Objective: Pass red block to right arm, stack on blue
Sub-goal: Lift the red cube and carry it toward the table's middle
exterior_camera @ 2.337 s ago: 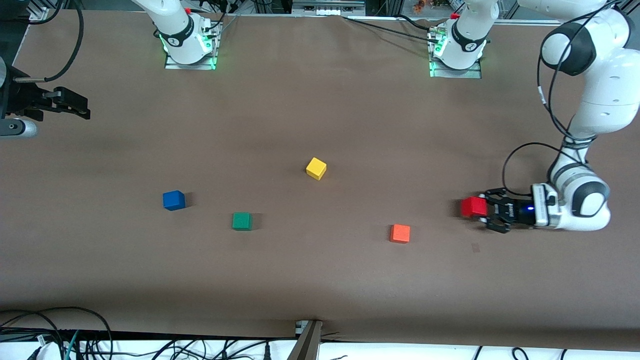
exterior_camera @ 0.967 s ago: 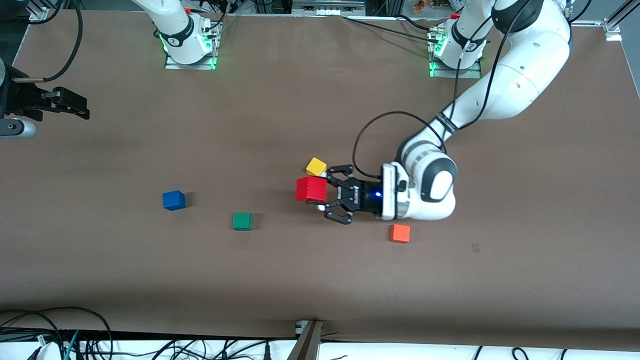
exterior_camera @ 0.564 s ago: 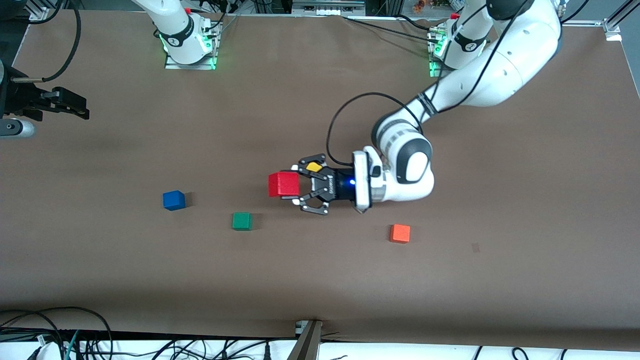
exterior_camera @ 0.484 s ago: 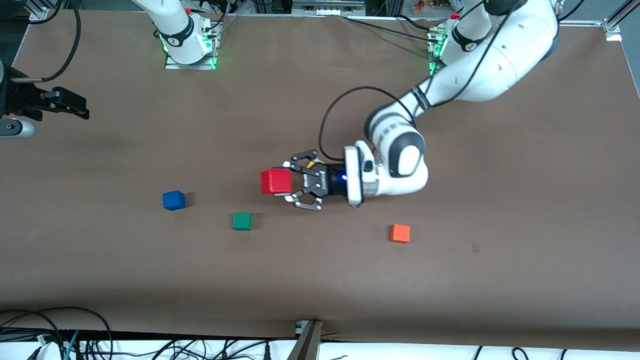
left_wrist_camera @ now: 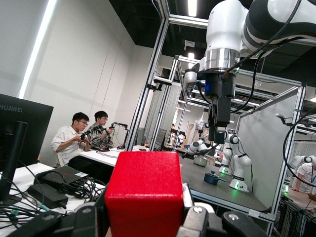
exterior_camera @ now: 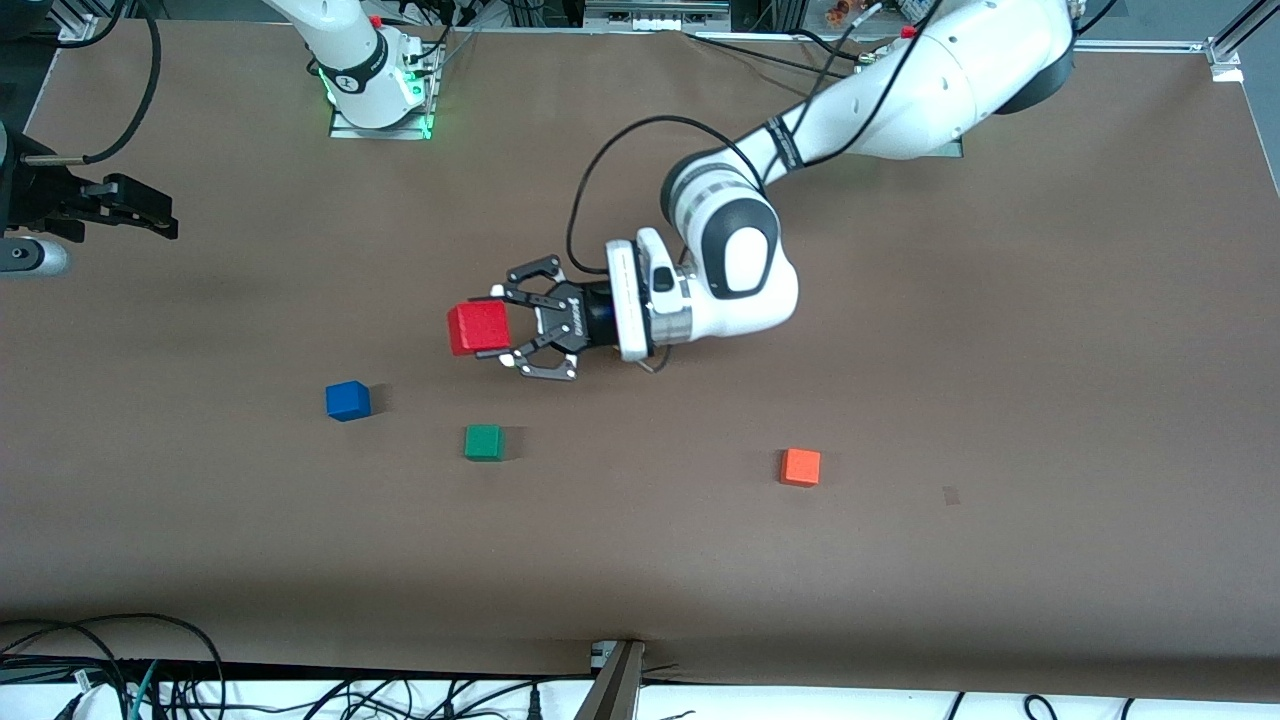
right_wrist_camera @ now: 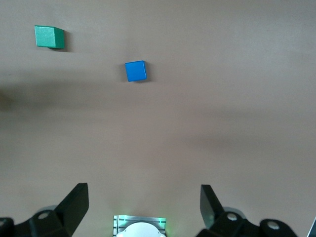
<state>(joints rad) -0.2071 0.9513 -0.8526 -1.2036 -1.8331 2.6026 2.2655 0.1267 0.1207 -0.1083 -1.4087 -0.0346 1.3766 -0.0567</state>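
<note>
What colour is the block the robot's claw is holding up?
Red. The left gripper holds the red block; the front view shows it best.

The left arm (exterior_camera: 900,95) is white with dark joints, and a black cable (exterior_camera: 600,180) loops beside it. Its gripper (exterior_camera: 503,325) is black open-link metal, with a small blue light.

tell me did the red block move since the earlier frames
Yes. Held in the left gripper, the red block has travelled from the left arm's end toward the right arm's end, passing above the green cube.
</note>
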